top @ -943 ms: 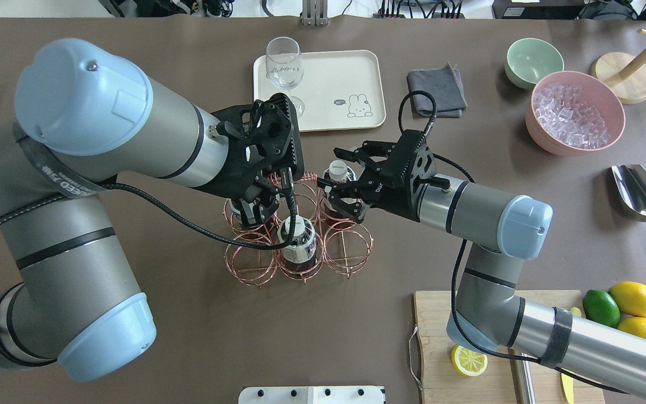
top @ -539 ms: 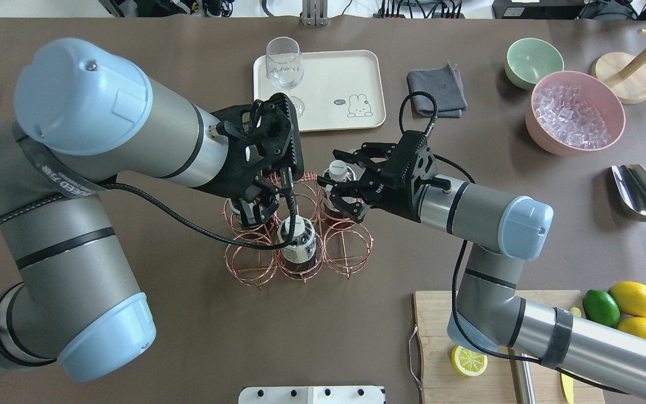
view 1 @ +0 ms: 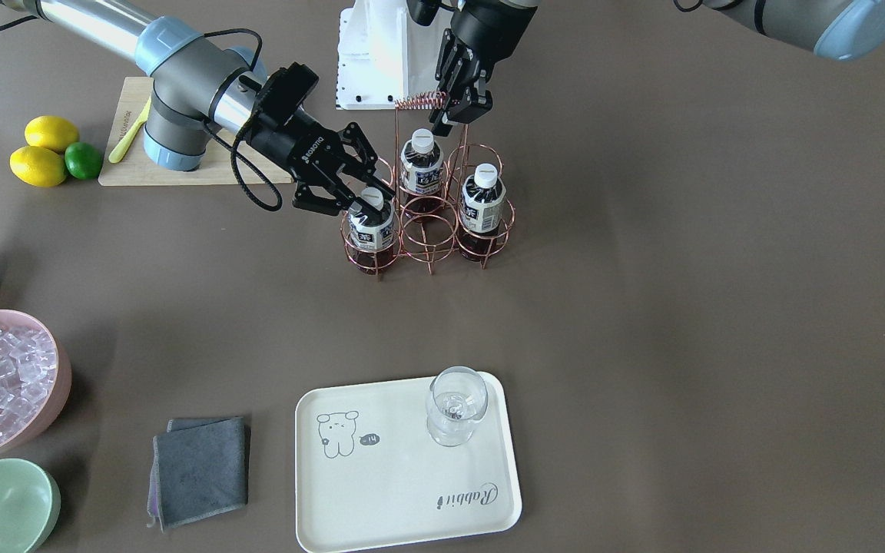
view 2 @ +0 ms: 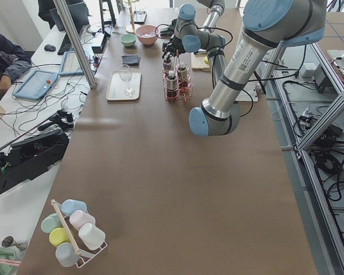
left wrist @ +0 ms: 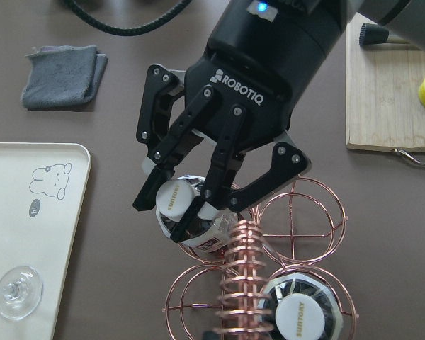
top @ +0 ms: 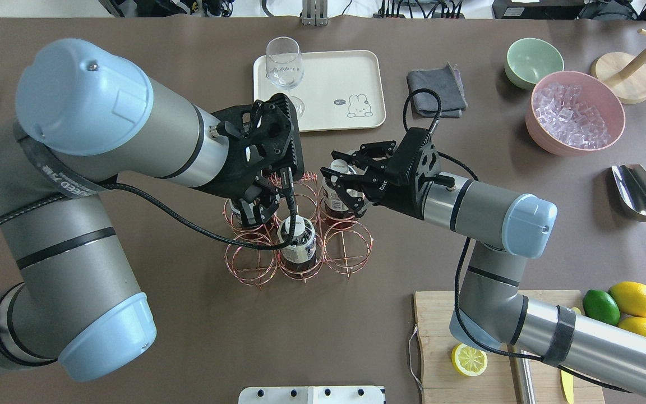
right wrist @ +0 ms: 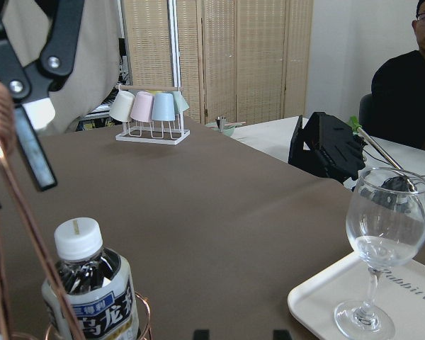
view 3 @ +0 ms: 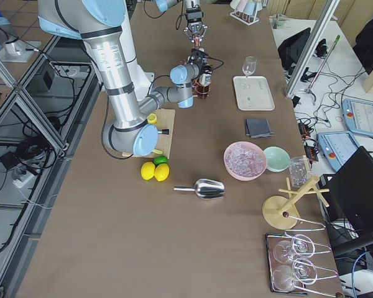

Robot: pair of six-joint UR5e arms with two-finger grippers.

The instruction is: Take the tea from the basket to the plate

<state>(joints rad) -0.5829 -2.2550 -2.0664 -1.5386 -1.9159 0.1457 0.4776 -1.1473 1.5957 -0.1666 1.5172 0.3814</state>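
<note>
Over the brown desk (top: 188,336), the left arm (top: 132,129) and right arm (top: 485,205) meet at the copper wire basket (view 1: 427,246), well apart from the cream plate (view 1: 412,491). The left gripper (view 1: 454,115) has its jaws pinched on the basket's coiled handle (view 1: 419,100). The right gripper (left wrist: 178,205) is closing its jaws on the neck of the tea (view 1: 369,230), upright in a plate-side corner cell. A glass (view 1: 454,407) stands on the plate.
</note>
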